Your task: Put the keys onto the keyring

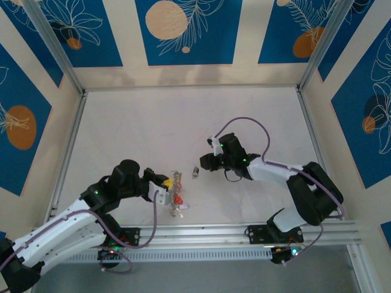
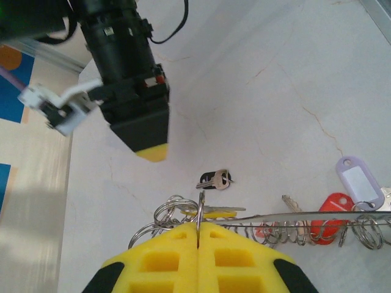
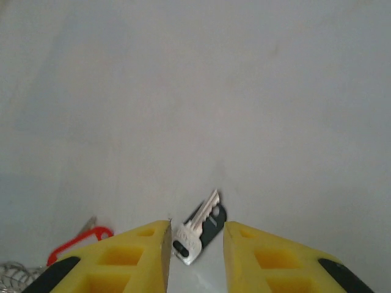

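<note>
- Right gripper [image 3: 197, 226]: fingers apart, low over the table [image 1: 153, 122], above and just short of the loose black-headed key [image 2: 215, 180]. Key lies flat, blade pointing away from the wrist, not gripped yet.
- Left gripper [image 2: 198, 235]: fingers pressed together on the thin wire of the keyring [image 2: 293, 215], held up above the table. The ring runs off to the side, carrying small split rings, a red tag [image 2: 330, 210], a whitish tag [image 2: 357, 180] and a yellow-headed key [image 2: 211, 212].
- The loose key is just beyond the held ring, between the two grippers.
- Risk: the key is flat and thin. The pads may close above it or skid it across the smooth table, giving an empty pinch.
- Risk: the key sits at an angle to the gap, so closing could spin it or catch only the black head, leaving it tilted and poor for threading.
- Risk: the grippers are near each other, so moving the key in could knock the left fingers or the hanging tags.
- Risk: the left hold is on one thin wire, so a push from the key could twist or slide the ring in the pinch.
- Can't tell where the ring opens, so misalignment at threading is likely.
</note>
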`<state>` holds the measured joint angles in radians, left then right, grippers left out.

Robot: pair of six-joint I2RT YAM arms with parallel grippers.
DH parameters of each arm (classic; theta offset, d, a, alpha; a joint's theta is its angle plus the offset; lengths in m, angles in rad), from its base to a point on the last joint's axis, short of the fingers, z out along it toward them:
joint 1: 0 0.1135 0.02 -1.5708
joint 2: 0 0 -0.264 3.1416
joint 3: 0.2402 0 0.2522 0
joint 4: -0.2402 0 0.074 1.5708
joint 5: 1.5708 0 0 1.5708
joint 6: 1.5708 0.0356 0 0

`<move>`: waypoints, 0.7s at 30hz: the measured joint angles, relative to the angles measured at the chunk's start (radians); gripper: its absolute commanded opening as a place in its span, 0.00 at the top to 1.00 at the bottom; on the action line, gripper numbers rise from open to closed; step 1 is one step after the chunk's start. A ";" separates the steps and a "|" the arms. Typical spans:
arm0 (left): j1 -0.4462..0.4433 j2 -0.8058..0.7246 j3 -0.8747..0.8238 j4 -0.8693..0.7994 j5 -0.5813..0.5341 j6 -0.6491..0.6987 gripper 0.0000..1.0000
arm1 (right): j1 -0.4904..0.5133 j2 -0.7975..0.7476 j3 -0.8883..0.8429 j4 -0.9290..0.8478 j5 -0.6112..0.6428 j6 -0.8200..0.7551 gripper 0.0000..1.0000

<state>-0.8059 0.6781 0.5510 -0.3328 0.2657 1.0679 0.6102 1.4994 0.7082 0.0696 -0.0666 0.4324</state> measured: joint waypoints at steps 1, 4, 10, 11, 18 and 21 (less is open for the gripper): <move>0.000 0.000 0.000 0.000 -0.003 -0.004 1.00 | 0.002 0.019 0.018 -0.034 -0.008 0.015 0.68; 0.000 0.008 0.003 0.000 -0.017 -0.016 1.00 | 0.012 0.063 0.072 -0.135 -0.017 0.115 0.66; 0.000 0.011 0.003 0.002 -0.058 -0.039 1.00 | 0.088 0.153 0.197 -0.293 0.016 0.384 0.72; 0.000 0.011 0.003 0.001 -0.063 -0.042 1.00 | 0.111 0.159 0.205 -0.303 0.027 0.426 0.74; 0.000 0.011 0.004 0.001 -0.096 -0.058 1.00 | 0.222 0.186 0.220 -0.383 0.165 0.621 0.75; 0.000 0.011 0.004 0.001 -0.103 -0.066 1.00 | 0.228 0.201 0.240 -0.407 0.207 0.651 0.76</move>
<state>-0.8055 0.6891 0.5549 -0.3317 0.1627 1.0016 0.8379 1.7000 0.9485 -0.3378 0.1402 1.0832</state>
